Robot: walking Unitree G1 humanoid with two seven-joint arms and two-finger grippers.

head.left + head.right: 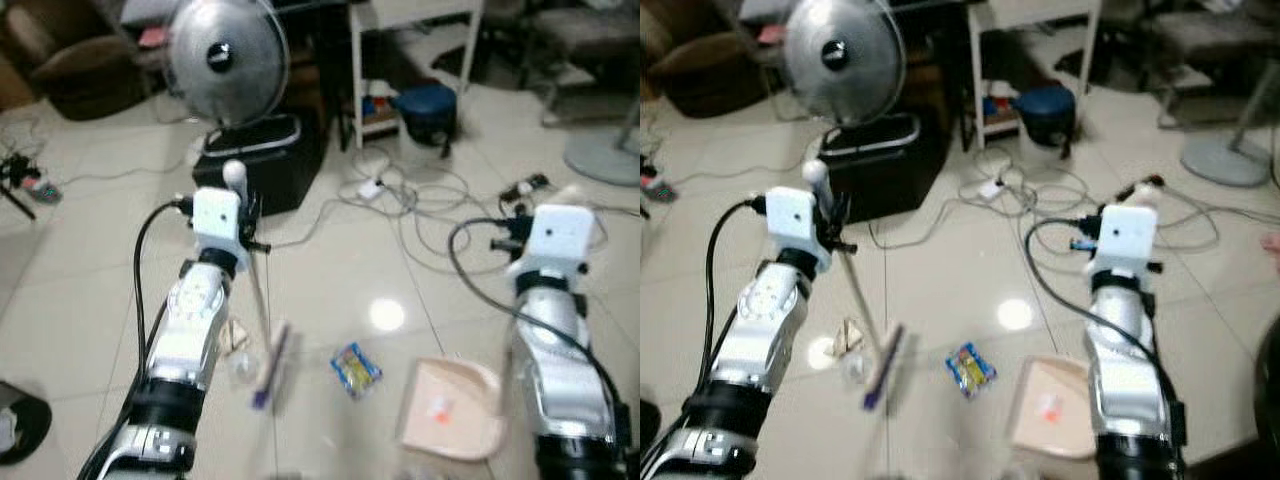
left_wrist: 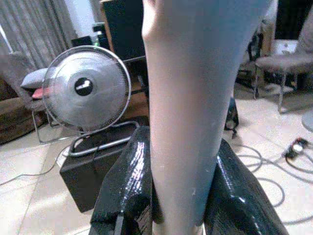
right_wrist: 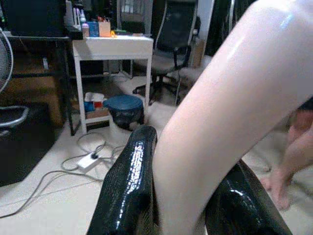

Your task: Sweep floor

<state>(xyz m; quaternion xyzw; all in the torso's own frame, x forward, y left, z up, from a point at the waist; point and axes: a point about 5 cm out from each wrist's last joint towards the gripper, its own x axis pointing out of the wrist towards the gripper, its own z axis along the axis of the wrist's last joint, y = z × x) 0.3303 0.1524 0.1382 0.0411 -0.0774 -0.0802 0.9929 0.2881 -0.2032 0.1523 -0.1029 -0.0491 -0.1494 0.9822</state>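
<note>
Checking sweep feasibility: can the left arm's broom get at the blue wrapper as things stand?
Probably yes. The left tool is shut on the broom handle, and the broom head sits on open tile beside the blue wrapper, nothing between them. The dustpan, held by the right tool, waits just beyond.

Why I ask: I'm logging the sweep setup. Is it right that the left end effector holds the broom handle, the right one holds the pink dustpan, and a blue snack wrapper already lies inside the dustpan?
Not quite. The blue snack wrapper lies on the floor tiles between the broom and the pink dustpan, not inside it, as the left eye view shows. The rest holds: the left end effector grips the broom handle and the right end effector holds the dustpan handle.
</note>
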